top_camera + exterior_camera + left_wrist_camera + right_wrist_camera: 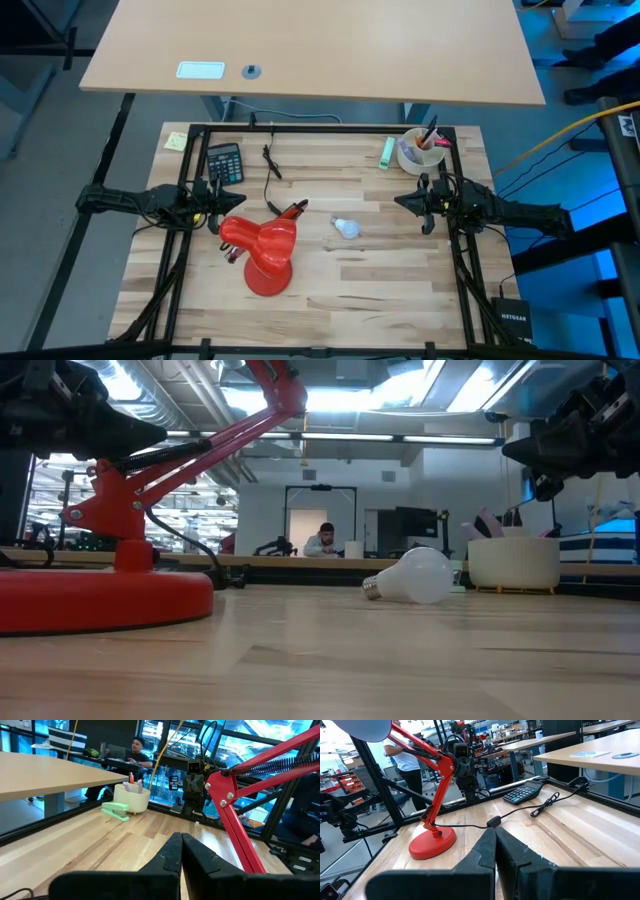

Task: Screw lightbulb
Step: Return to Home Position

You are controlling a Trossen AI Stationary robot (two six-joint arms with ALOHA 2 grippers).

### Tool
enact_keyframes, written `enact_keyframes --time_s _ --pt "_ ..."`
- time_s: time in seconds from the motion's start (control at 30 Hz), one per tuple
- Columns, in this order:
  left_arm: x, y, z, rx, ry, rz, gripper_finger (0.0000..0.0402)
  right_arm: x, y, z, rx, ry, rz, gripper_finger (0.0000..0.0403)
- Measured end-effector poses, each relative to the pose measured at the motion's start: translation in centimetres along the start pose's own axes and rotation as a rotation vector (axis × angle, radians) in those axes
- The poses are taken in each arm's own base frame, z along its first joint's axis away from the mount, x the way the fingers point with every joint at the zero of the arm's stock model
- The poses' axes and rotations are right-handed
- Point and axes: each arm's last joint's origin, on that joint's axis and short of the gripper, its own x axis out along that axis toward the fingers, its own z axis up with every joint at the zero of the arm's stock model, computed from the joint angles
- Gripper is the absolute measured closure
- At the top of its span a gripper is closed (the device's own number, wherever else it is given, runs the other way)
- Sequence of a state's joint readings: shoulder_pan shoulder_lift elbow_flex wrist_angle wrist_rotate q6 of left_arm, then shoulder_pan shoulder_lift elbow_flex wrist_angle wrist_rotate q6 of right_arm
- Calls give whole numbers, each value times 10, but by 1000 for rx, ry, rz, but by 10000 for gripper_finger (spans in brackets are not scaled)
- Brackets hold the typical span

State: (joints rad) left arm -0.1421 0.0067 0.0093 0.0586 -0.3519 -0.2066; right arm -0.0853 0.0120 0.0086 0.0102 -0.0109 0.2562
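Note:
The small white lightbulb [346,227] lies on its side on the wooden table, between the two arms; in the low view [418,576] its silvery screw base [371,589] points toward the lamp. The red desk lamp [266,246] stands on its round base [100,598] left of the bulb, its arm folded up over it. My left gripper [214,196] hovers at the table's left side, just behind the lamp, shut and empty [180,841]. My right gripper [408,201] hovers at the right side, right of the bulb, shut and empty [495,834].
A black calculator [224,162] and a black cord [272,172] lie at the far left. A green stapler [386,150] and a white bowl of pens [420,152] stand at the far right. A person sits in the room beyond the table [323,541].

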Motion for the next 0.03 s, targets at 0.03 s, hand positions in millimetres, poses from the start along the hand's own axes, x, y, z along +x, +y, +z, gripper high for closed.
enact_keyframes --time_s 0.03 --pt "0 0 0 0 0 0 401 0 0 0 0 0 -1 397"
